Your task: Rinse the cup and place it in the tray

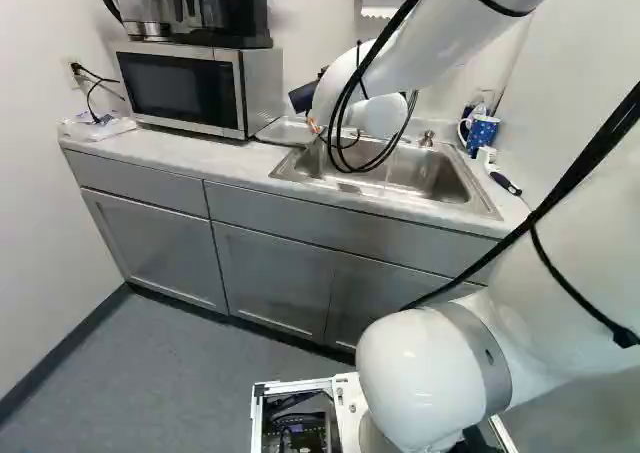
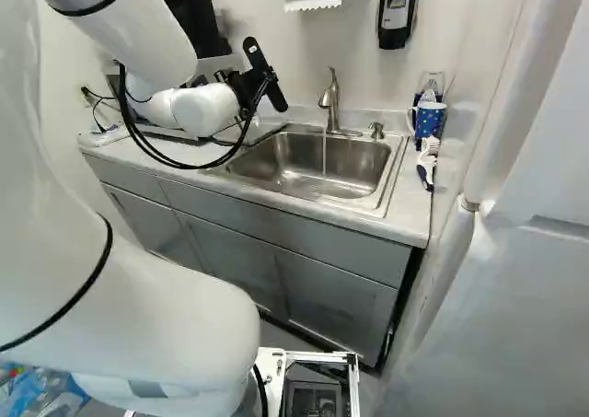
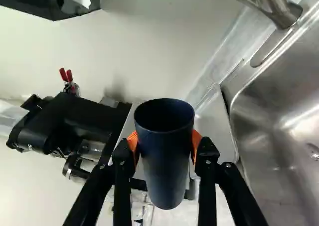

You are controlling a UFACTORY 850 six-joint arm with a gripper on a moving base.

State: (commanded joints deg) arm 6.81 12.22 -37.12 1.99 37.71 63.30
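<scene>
The dark blue cup is held by the end effector near the sink, orange pads parted by its width against opposite sides. Lightness and stiffness are expected (slipperiness too, if wet); its mid-wall is best gripped.

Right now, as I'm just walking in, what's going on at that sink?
A white robot arm has its jaws shut on a dark blue cup. The faucet seems to be running a thin stream into the sink, but the cup is off to one side. It isn't in the tray yet; whether it's rinsed, I can't tell.
</scene>
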